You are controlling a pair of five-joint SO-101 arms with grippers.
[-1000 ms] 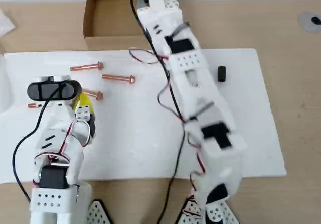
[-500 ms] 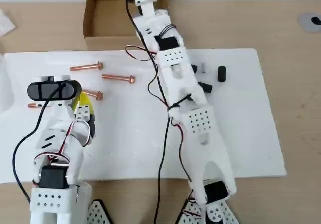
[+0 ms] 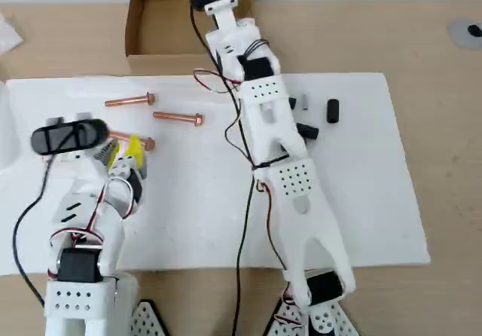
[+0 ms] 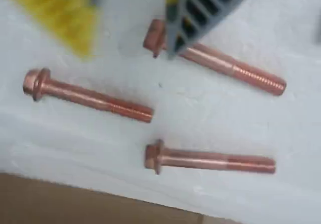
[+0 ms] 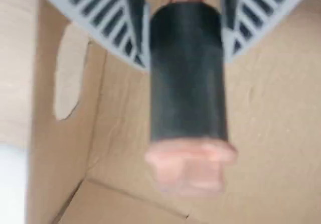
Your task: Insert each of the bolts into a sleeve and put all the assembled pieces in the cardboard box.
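Three copper bolts [image 3: 178,117] lie on the white mat [image 3: 361,200], also seen as bolts [image 4: 210,161] in the left wrist view. My left gripper [image 4: 125,28] hangs open just above them, its yellow finger [image 4: 60,13] and grey finger [image 4: 200,8] straddling the head of one bolt [image 4: 241,73]. From above, that left gripper [image 3: 120,154] is at the mat's left. My right gripper [image 5: 185,13] is shut on a black sleeve with a bolt in it [image 5: 186,83], held inside the cardboard box [image 5: 60,133]. Loose black sleeves [image 3: 332,111] lie right of the right arm [image 3: 260,95].
The cardboard box [image 3: 143,19] stands open at the back edge of the mat, on a wooden table [image 3: 444,125]. The right arm stretches diagonally across the mat's middle. Black cables trail beside both arms.
The right arm stayed stretched out and kept its gripper over the cardboard box. The left gripper shifted a little to the left and tilted above the bolts.
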